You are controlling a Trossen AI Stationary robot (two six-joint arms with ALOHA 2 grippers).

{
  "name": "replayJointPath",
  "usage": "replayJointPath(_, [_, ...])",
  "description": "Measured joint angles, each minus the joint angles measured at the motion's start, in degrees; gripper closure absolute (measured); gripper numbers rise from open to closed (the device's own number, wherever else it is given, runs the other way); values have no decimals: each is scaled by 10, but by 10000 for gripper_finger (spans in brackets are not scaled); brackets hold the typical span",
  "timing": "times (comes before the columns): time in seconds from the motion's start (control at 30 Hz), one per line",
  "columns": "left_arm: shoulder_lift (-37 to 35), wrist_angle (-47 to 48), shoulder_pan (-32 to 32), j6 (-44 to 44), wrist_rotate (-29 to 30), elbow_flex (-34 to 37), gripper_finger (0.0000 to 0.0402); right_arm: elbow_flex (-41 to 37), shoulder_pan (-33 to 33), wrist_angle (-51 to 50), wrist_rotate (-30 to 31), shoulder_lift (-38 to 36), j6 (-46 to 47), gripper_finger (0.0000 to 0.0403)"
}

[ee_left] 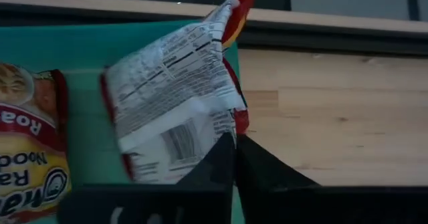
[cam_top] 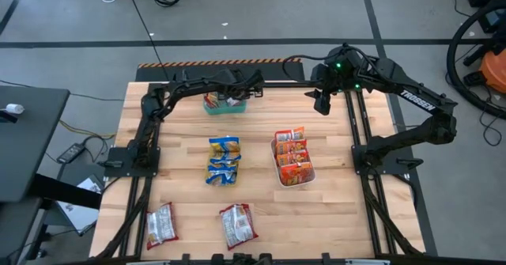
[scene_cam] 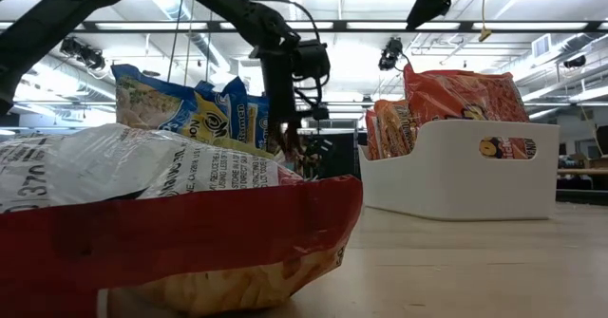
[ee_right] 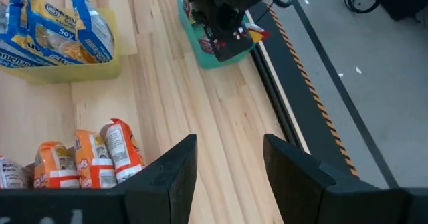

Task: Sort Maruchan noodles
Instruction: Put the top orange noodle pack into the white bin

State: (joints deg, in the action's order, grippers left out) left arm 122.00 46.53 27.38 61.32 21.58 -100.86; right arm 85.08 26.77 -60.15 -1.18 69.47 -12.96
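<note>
Placing step in hand: silvery-red packet (ee_left: 175, 97) pinched shut in left hand (ee_left: 234, 147), held over green tray (cam_top: 224, 104) at surface's far edge. Release probably called for next, then two loose packets (cam_top: 237, 224) near front edge. Right hand (ee_right: 227, 158) parked high, fingers spread, nothing held.

A pale wooden plank counter (cam_top: 182, 194) carries three trays: a green tray (cam_top: 224, 105) at the far edge, a yellow tray (cam_top: 224, 160) in the middle, and a white tray (cam_top: 293, 172) just to its right, each holding noodle packets. Two silvery white-and-red Maruchan packets lie flat straight on the wood near the front edge, one at the front left (cam_top: 160, 222) and one closer to the front middle (cam_top: 237, 225), a little apart from each other.
</note>
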Motion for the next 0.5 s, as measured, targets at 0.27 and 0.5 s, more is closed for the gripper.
replayJointPath(0.27, [-29, -21, 5, -19, -2, 0, 394, 0, 1, 5, -3, 0, -7, 226])
replayJointPath(0.5, [-29, -58, 3, -25, -21, 0, 395, 0, 1, 5, -5, 0, -7, 226])
